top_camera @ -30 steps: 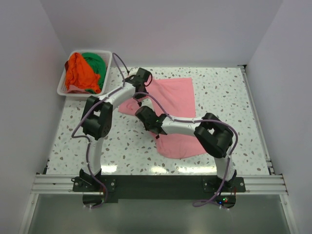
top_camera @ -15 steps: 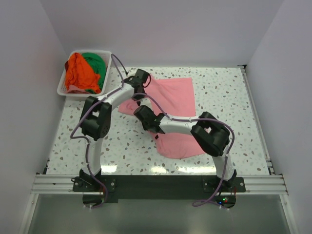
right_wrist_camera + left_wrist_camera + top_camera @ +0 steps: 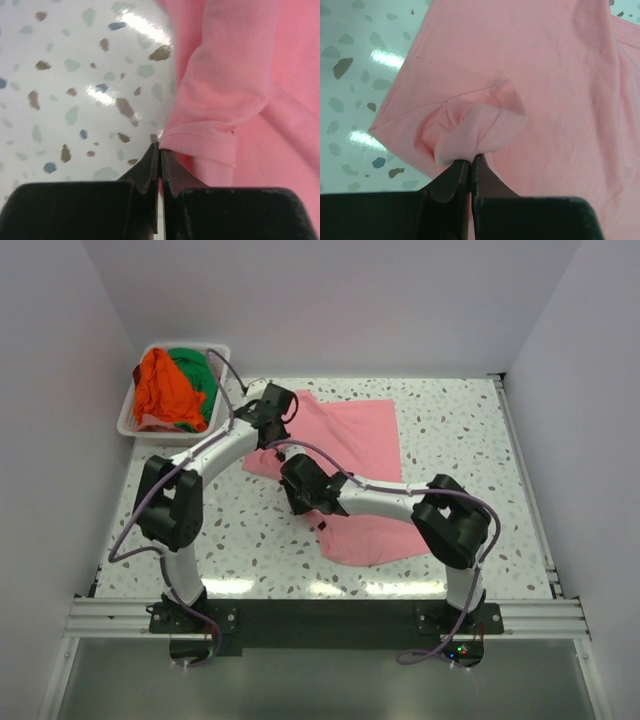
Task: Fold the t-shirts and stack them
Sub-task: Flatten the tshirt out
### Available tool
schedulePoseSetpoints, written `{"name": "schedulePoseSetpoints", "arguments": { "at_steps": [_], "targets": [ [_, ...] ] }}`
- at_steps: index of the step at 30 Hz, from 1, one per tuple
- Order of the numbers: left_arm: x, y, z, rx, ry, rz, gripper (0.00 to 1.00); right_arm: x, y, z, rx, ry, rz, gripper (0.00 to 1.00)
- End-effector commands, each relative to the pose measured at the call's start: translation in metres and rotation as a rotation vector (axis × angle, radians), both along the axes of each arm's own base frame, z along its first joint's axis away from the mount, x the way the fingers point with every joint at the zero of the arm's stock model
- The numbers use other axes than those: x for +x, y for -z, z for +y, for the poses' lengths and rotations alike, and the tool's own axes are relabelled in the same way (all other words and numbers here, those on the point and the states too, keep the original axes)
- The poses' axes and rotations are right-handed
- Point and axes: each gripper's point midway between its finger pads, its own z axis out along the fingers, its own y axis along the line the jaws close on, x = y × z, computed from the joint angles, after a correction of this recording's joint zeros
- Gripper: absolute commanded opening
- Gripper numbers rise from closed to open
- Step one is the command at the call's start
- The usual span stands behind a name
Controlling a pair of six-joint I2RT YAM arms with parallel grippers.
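The pink t-shirt (image 3: 350, 435) lies spread on the speckled table, its lower part under my right forearm. My left gripper (image 3: 272, 438) is at the shirt's left edge, shut on a bunched fold of pink cloth (image 3: 480, 127), and the pinch shows at the gripper (image 3: 470, 161). My right gripper (image 3: 302, 496) sits just below it, shut on the hem of a folded-over sleeve (image 3: 200, 142), with the gripper (image 3: 160, 150) right where cloth meets table. The orange t-shirt (image 3: 165, 390) and the green t-shirt (image 3: 195, 370) lie crumpled in the basket.
The white slotted basket (image 3: 126, 422) stands at the table's back left corner. White walls close in the table on the left, back and right. Bare speckled tabletop (image 3: 450, 430) shows right of the pink shirt and at the front left.
My right gripper has closed on the sleeve hem. The left arm has swung its elbow out to the left, carrying its gripper and the pinched cloth slightly left.
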Motion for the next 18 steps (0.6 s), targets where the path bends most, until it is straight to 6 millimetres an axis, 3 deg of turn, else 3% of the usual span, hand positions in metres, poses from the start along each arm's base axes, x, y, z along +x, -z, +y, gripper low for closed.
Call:
{"name": "schedulePoseSetpoints", "arguments": {
  "at_steps": [1,3,5,6,8,9,12,18],
  "targets": [
    [-0.025,-0.022,0.021,0.038,-0.047,-0.028,0.0,-0.016,-0.038,0.027,0.199,-0.068,0.057,0.0],
    [-0.044,-0.009,0.034,0.057,-0.078,0.013,0.0,-0.032,-0.04,0.039,0.214,-0.117,0.074,0.0],
    [-0.057,-0.011,0.042,0.058,-0.101,0.014,0.0,-0.046,-0.041,0.048,0.229,-0.158,0.097,0.0],
    [-0.071,0.0,0.051,0.082,-0.113,0.056,0.0,-0.056,-0.041,0.055,0.235,-0.182,0.11,0.0],
    [-0.085,-0.001,0.063,0.098,-0.159,0.06,0.0,-0.072,-0.04,0.064,0.253,-0.223,0.144,0.0],
    [-0.101,0.008,0.075,0.129,-0.182,0.104,0.0,-0.077,-0.041,0.07,0.27,-0.232,0.15,0.0],
    [-0.126,0.013,0.094,0.147,-0.234,0.135,0.0,-0.095,-0.036,0.084,0.286,-0.274,0.19,0.0],
    [-0.165,0.021,0.123,0.155,-0.301,0.162,0.0,-0.124,-0.026,0.113,0.325,-0.321,0.263,0.0]
  ]
}}
